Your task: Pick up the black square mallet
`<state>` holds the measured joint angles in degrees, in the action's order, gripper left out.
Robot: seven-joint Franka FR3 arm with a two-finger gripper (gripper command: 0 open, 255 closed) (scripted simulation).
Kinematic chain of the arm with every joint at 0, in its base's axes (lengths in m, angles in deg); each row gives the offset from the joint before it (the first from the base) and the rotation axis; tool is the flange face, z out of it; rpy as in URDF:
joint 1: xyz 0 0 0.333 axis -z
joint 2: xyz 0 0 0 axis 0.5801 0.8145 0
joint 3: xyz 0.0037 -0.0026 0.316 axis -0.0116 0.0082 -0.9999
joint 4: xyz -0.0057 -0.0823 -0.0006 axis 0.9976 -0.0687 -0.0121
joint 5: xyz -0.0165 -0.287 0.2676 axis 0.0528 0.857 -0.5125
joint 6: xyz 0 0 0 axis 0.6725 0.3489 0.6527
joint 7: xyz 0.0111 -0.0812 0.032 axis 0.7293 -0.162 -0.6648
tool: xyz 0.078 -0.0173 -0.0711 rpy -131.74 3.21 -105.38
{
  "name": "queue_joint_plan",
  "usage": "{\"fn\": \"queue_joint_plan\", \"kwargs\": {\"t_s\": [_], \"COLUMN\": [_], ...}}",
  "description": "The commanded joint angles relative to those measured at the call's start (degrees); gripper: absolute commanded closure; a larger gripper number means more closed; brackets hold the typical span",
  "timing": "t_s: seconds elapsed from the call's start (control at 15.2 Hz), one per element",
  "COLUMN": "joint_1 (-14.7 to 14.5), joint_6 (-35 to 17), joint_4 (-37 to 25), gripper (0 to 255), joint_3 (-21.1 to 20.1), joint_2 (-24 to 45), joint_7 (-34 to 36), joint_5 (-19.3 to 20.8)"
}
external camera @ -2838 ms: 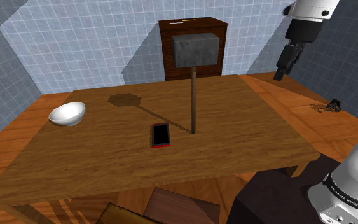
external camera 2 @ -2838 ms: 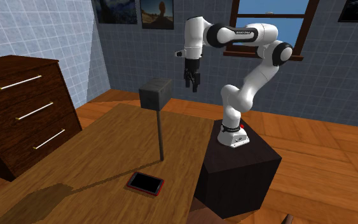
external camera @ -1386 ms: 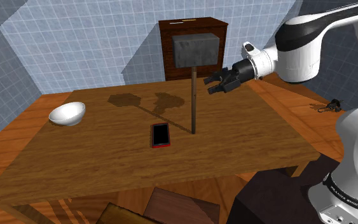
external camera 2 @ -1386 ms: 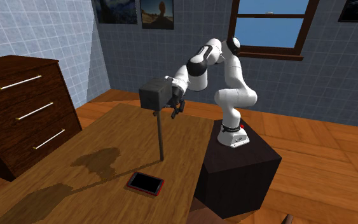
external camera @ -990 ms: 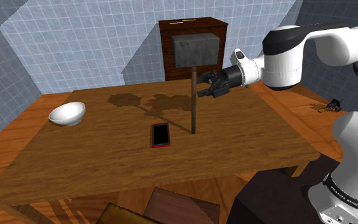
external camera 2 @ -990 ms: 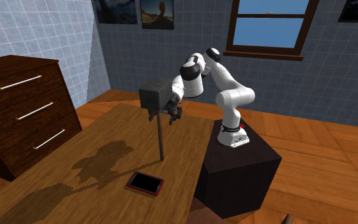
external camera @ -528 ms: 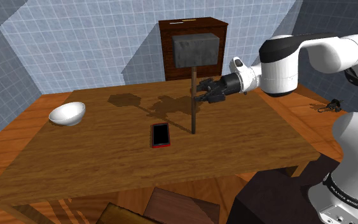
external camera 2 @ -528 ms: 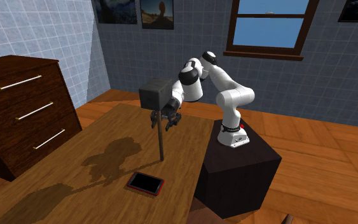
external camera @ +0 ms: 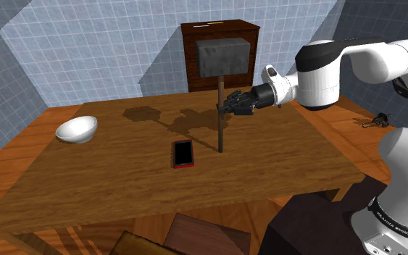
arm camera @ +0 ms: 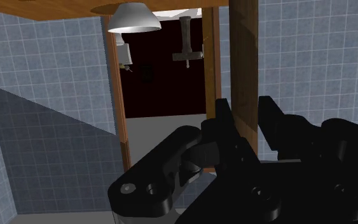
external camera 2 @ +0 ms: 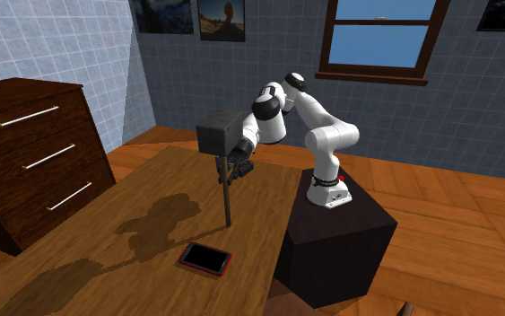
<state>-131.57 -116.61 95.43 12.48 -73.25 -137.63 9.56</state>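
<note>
Half a second ago the tool (external camera: pixel 222 105) stood with its fingers spread on either side of the shaft; now they have drawn in and clasp the mallet (external camera: pixel 222 59) near the middle of its handle (external camera: pixel 220 127), well below the head, while the arm's pose is otherwise unchanged. The mallet has not moved: it stands upright near the middle of the desk (external camera: pixel 122 177), handle end down and its blocky head (external camera 2: pixel 219 133) on top. The head is a dull, dark grey cube with a faintly mottled surface, and the handle is a thin, straight brown stick with a wood grain. In the wrist view that handle (arm camera: pixel 243 63) runs between the two black fingers (arm camera: pixel 224 118) of the tool (arm camera: pixel 244 105), which press against it from both sides. The desk is a broad slab of warm, streaked wood. On it lie a smooth white round bowl (external camera: pixel 77 129), well apart towards the shoulder view's left, and a flat black phone in a red case (external camera: pixel 183 153), near the foot of the handle. Behind the desk stands a dark wooden dresser (external camera: pixel 189 65) against a pale blue tiled wall (external camera: pixel 86 51).
</note>
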Motion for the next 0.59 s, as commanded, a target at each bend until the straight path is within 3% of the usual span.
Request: {"fn": "queue_joint_plan", "kwargs": {"t_s": [0.0, 0.53], "joint_1": [-0.28, 3.11], "joint_6": [-0.13, 4.31], "joint_4": [-0.13, -2.16], "gripper": [255, 255], "joint_3": [0.12, -6.31], "joint_2": [0.01, 5.98], "joint_7": [0.00, 4.58], "joint_5": [0.02, -3.20]}}
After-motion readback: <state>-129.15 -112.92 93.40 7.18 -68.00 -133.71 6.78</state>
